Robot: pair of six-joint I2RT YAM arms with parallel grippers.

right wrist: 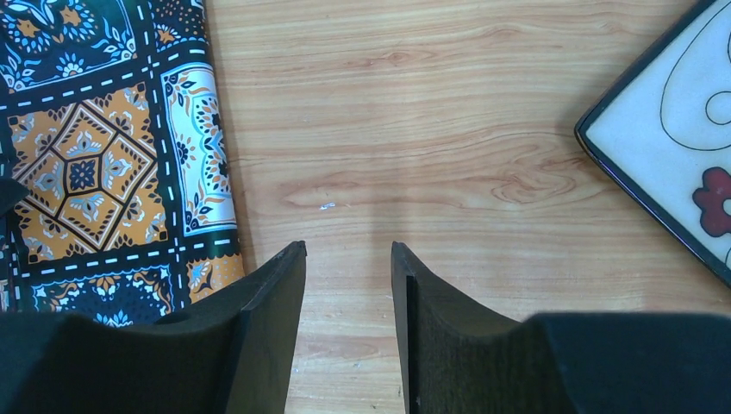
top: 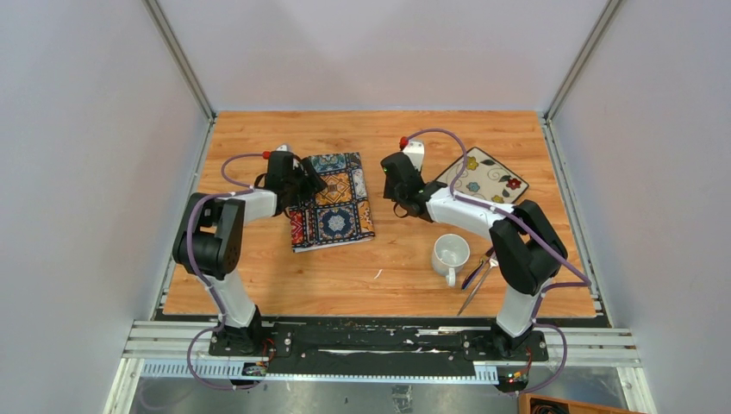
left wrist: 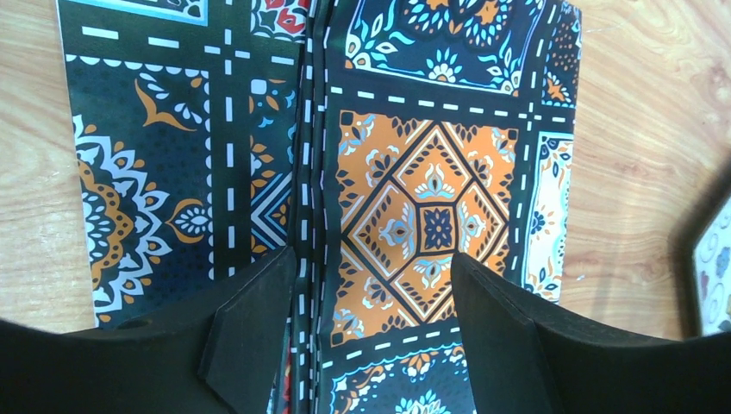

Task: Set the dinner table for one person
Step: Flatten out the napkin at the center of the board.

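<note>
The dinner table [top: 388, 259] is a light wood-grain top. A colourful tile-patterned placemat [top: 332, 203] lies folded on its left-centre part. My left gripper [top: 303, 184] hovers over the mat's left side. In the left wrist view it is open [left wrist: 372, 259], its jaws straddling the mat's fold ridge [left wrist: 306, 172] with nothing gripped. My right gripper [top: 396, 191] is over bare wood just right of the mat. In the right wrist view it stands open [right wrist: 349, 250], nothing between its fingers, with the placemat [right wrist: 103, 164] to the left.
A square floral plate [top: 484, 177] [right wrist: 672, 138] lies at the back right. A white mug [top: 451, 254] stands at the front right, with metal cutlery [top: 478, 280] beside it near the right arm's base. Grey walls enclose the table on three sides.
</note>
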